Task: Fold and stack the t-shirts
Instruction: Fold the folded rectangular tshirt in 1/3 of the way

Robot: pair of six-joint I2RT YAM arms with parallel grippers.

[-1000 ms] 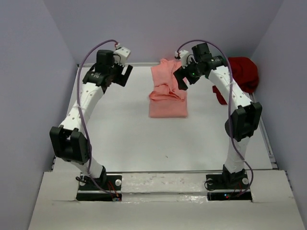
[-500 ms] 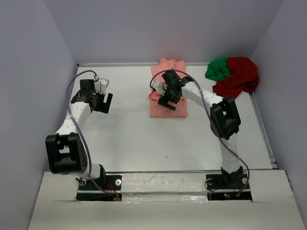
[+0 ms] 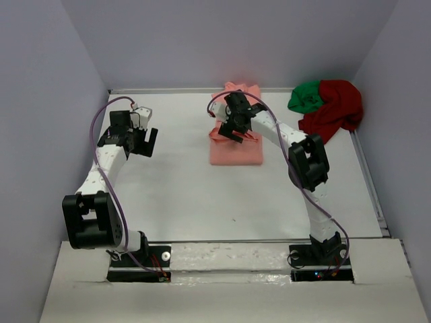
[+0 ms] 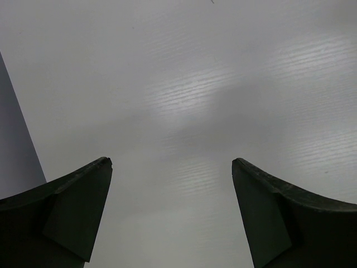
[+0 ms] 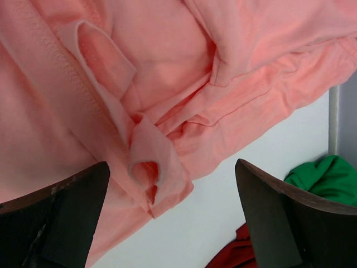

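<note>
Table (image 3: pixel 188 195): white, flat, walled on three sides by pale grey panels.

Salmon-pink t-shirt (image 3: pixel 236 153): lies at the far centre of the table. Its near part is laid flat in a rough rectangle, and its far part is rumpled, reaching almost to the back wall. The right wrist view shows hems and loose folds (image 5: pixel 167 61) bunched over one another, with a stitched edge running diagonally.

Dark red t-shirt (image 3: pixel 337 108): heaped unfolded in the far right corner, well apart from the pink one.

Green t-shirt (image 3: pixel 306 95): crumpled against the left side of the dark red heap and touching it. Both show at the lower right edge of the right wrist view: green (image 5: pixel 326 176), red (image 5: pixel 234 257).

Right gripper (image 3: pixel 231 133): positioned over the rumpled part of the salmon-pink t-shirt, fingers wide apart (image 5: pixel 172 163) and nothing clamped between them. Whether the tips touch the cloth cannot be determined.

Left gripper (image 3: pixel 145 145): on the left side of the table, well apart from all three shirts. Its fingers are spread wide (image 4: pixel 172 161) over bare table surface and hold nothing.
</note>
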